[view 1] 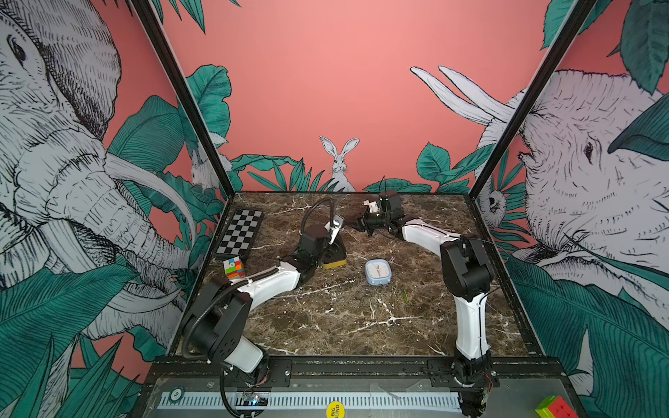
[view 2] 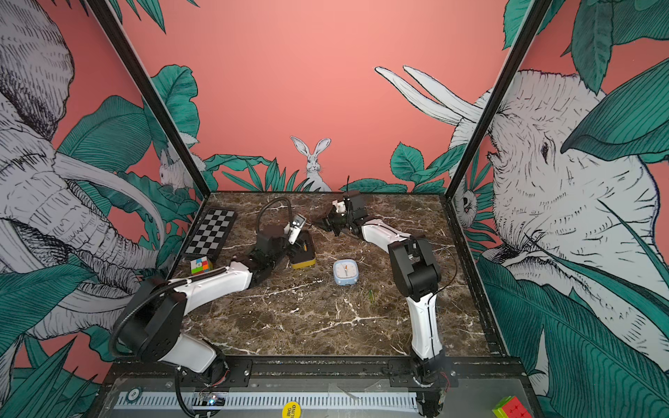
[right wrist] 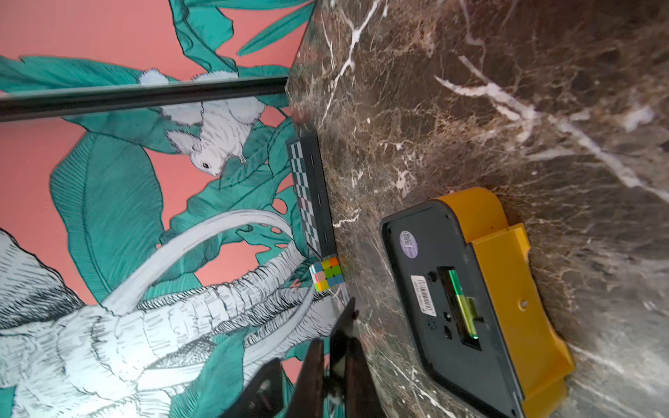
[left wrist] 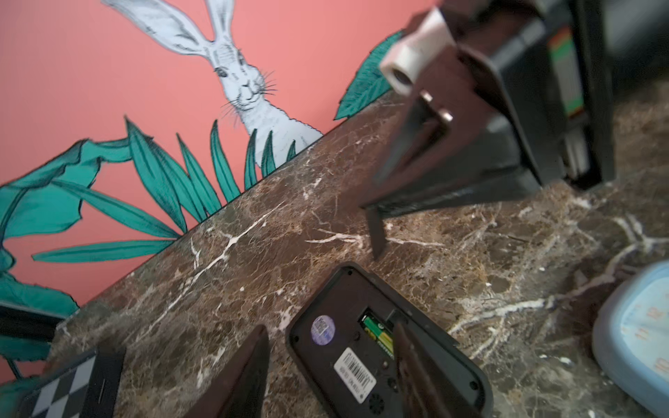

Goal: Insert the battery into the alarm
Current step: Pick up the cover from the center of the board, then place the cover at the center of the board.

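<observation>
Left gripper [left wrist: 330,327] fingers were apart over the yellow alarm [left wrist: 365,289], just left of centre; battery [left wrist: 378,331] lay in its open bay [right wrist: 470,343]. Right gripper [right wrist: 336,342] pinched a thin dark piece [right wrist: 348,313] — probably the cover. The left fingers were well above the bay — withdrawing shouldn't snag the battery.

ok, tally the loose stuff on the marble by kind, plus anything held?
Clocks: 2 (yellow-black alarm, blue clock)
Puzzle cube: 1
Checkerboard: 1
Battery: 1, in the alarm's compartment
Tiny green bit, unidentifiable: 1
Thin dark piece in right hand: 1
Total: 7
</observation>
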{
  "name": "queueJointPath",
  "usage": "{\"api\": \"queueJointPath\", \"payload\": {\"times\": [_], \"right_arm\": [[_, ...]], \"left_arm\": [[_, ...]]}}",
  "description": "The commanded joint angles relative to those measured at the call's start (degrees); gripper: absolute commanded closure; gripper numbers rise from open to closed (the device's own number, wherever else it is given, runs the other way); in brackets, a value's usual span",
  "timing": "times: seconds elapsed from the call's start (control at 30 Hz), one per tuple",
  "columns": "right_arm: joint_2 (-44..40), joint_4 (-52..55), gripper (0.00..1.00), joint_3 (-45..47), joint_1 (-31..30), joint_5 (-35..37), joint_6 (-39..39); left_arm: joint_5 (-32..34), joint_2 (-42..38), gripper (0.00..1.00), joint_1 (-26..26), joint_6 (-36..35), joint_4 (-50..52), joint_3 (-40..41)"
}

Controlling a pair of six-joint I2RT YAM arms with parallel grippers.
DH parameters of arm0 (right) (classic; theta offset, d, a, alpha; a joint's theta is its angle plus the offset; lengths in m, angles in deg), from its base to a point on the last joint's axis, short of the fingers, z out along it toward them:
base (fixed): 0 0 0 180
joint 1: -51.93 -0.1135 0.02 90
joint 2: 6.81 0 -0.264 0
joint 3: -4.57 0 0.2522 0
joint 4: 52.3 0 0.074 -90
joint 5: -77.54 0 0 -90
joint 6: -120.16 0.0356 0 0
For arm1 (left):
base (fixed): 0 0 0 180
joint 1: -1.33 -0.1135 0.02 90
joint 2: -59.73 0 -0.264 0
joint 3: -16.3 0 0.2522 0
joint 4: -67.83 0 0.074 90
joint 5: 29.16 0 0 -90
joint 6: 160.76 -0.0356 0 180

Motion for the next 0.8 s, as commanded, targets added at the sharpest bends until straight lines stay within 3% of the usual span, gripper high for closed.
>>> {"api": "queueJointPath", "payload": {"times": [0.0, 0.37, 0.53, 0.77], "right_arm": [[2.2, 4.2, 0.97, -2.5, 1.5, -4.6, -11.8], [9.0, 26.2, 0.96, -7.1, 5.3, -8.9, -42.5], [12.3, 31.1, 0.96, -9.6, 5.2, -8.9, -48.7], [14.9, 34.9, 0.93, -12.2, 5.1, -6.6, -51.8]], "left_arm": [[-3.4, -2.9, 0.43, -2.1, 5.5, 4.6, 1.6], [-4.0, -2.4, 0.44, -3.3, 6.3, 9.1, 1.1], [-3.9, -2.4, 0.44, -3.3, 6.4, 10.0, 0.9], [-4.1, -1.6, 0.45, -3.3, 7.0, 10.9, 0.5]]}}
